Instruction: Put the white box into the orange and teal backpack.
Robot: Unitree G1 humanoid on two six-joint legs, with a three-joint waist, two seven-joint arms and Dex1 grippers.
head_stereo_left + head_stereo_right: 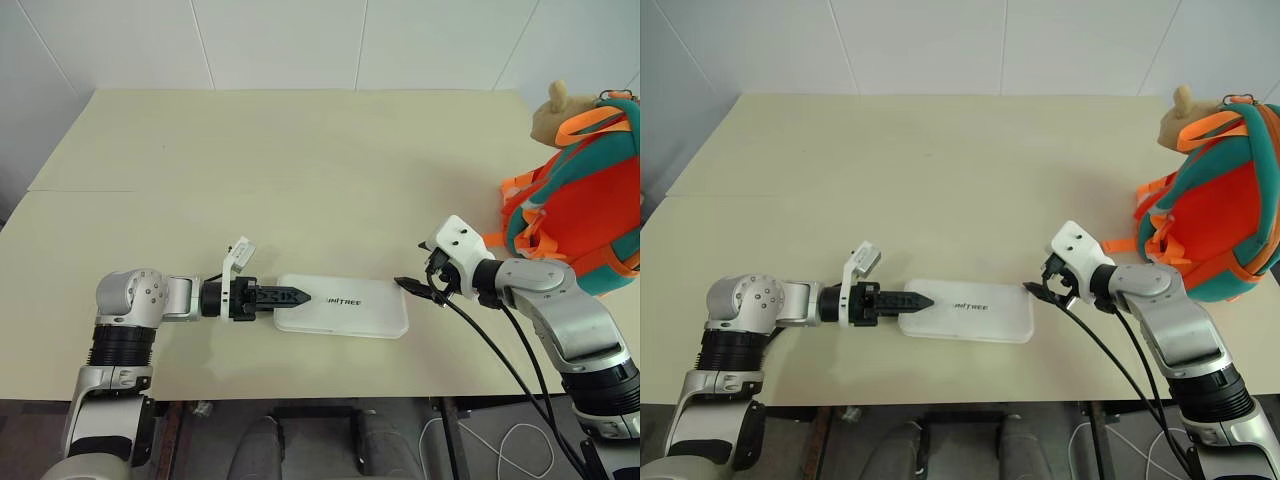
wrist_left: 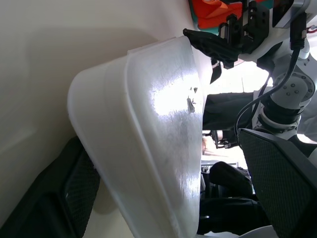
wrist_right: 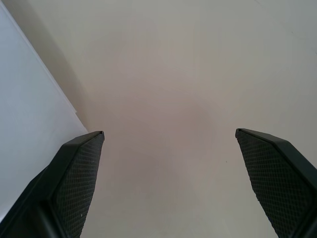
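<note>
The cream table (image 1: 300, 160) is mostly bare, with a faint seam running across its left side and white wall panels (image 1: 300, 40) behind its far edge. Black cables (image 1: 500, 370) trail from the right arm down over the table's near edge at the lower right.

The backpack (image 1: 580, 200) stands at the right edge of the frame, orange body with teal trim, and its tan plush bear charm (image 1: 552, 112) pokes up at its upper left. The white box (image 1: 350, 306) lies flat in the lower middle of the frame, lettering up, well apart from the backpack. The right arm's forearm and wrist lie between the two.

The left gripper (image 1: 290, 297) comes in from the lower left, pointing right, at the box's left end. In the left wrist view its fingers (image 2: 282, 168) stand wide apart on either side of that end of the box (image 2: 148, 148); I cannot tell whether either finger is actually touching the case.

The right gripper (image 1: 412, 287) sits just off the box's right end, aimed toward it. The right wrist view shows its fingers (image 3: 79, 168) spread wide with only bare tabletop between them, holding nothing.
</note>
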